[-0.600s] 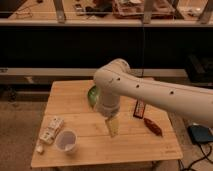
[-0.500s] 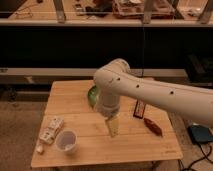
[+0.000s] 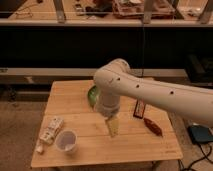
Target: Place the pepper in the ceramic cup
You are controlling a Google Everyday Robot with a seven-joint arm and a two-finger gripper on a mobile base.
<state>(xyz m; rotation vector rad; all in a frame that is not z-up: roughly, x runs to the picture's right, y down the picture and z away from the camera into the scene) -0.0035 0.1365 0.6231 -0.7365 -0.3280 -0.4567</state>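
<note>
The pale gripper (image 3: 112,127) points down over the slatted wooden table (image 3: 75,102); whether it is apart or together cannot be told. The slender dark-red pepper (image 3: 152,126) lies at its 3 o'clock. The round, pale ceramic cup (image 3: 66,141) stands at 8. The green bowl (image 3: 92,95) at 11 is half-hidden by the arm (image 3: 150,92).

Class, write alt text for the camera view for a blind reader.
A white robot arm reaches over a wooden table, its gripper pointing down mid-table, between the ceramic cup at picture-left and the pepper at picture-right. A green bowl peeks from behind the arm.
</note>
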